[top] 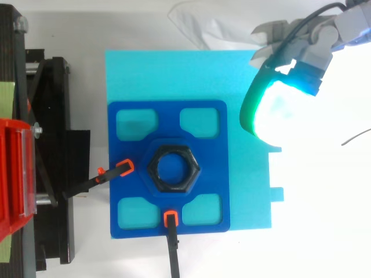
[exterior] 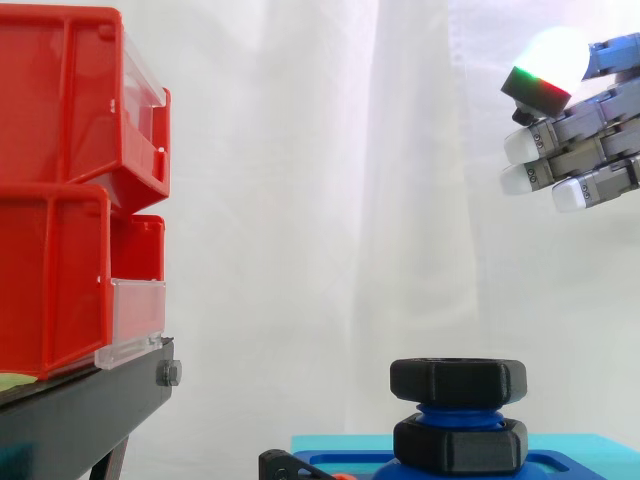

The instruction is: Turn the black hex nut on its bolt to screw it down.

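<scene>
The hand (exterior: 590,130) hangs high at the right of the side view, released and holding nothing. Its fingers reach out nearly straight to the left, with white pads (exterior: 522,146) stacked one under another and one brighter pad glowing above them. Small dark marks beside the pads are too small to read.

In the top view the hand (top: 313,43) sits over the far right corner of a light blue board (top: 249,191), well apart from the black hex nut (top: 173,168). That nut (exterior: 458,381) sits at the top of a blue bolt (exterior: 458,413), with a second black nut (exterior: 459,445) just beneath it. The bolt rises from the middle of a dark blue plate (top: 133,156). Two black clamps with orange tips (top: 124,168) meet the plate. At the left, red bins (exterior: 60,110) stand on a black stand (exterior: 90,405).
</scene>
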You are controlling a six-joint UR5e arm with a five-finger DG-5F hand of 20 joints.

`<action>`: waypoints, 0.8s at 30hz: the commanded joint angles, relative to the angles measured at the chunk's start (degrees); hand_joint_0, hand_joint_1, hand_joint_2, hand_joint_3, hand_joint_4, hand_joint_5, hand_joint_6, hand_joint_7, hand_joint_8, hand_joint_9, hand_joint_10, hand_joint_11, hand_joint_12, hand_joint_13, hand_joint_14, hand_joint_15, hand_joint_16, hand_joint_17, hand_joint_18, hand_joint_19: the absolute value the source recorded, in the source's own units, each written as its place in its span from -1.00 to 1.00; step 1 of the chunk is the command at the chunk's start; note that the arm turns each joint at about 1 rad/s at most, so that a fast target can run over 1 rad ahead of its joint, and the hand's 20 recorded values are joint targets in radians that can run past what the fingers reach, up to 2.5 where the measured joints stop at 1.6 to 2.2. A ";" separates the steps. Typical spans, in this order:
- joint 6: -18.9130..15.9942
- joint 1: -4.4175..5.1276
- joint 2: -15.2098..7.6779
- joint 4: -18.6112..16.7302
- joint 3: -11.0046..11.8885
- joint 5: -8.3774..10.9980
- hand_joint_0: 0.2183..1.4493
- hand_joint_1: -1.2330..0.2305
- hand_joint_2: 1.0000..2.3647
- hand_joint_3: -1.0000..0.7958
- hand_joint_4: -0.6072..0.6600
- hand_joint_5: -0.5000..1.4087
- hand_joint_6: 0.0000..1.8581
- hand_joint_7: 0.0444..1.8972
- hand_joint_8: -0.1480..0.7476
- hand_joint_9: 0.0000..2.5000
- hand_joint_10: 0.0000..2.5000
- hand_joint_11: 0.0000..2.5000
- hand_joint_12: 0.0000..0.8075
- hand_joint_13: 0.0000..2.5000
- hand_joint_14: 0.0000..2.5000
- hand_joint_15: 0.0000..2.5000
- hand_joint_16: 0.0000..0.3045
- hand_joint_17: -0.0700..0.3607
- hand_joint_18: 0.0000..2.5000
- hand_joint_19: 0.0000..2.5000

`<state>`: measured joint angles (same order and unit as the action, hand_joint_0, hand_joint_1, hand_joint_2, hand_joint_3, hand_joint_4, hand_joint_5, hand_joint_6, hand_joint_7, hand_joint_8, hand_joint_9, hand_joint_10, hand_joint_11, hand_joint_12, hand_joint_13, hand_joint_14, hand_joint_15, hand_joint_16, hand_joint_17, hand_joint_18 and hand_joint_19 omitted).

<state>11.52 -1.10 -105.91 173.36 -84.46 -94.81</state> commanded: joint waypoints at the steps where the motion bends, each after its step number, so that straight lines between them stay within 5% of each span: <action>1: -0.01 -0.05 0.00 -0.04 0.00 -0.03 -0.49 0.01 -1.00 -0.44 0.11 -0.72 -0.46 -0.29 -0.23 -0.83 -1.00 -1.00 -0.29 -1.00 -1.00 -0.98 -0.65 -0.12 -1.00 -0.76; 11: 0.08 0.13 0.00 -0.39 0.00 0.06 -0.49 0.01 -1.00 -0.44 0.11 -0.72 -0.46 -0.29 -0.23 -0.83 -1.00 -1.00 -0.29 -1.00 -1.00 -0.98 -0.65 -0.12 -1.00 -0.76; 17: 2.28 1.36 0.00 -5.40 0.00 2.96 -0.49 0.01 -1.00 -0.44 0.11 -0.72 -0.46 -0.29 -0.23 -0.83 -1.00 -1.00 -0.29 -1.00 -1.00 -0.98 -0.65 -0.12 -1.00 -0.76; 24: 12.73 3.64 -1.50 -10.67 0.09 6.92 -0.49 0.01 -1.00 -0.44 0.11 -0.72 -0.46 -0.29 -0.23 -0.83 -1.00 -1.00 -0.29 -1.00 -1.00 -0.98 -0.65 -0.12 -1.00 -0.76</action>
<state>19.42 1.75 -106.59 164.53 -84.43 -89.11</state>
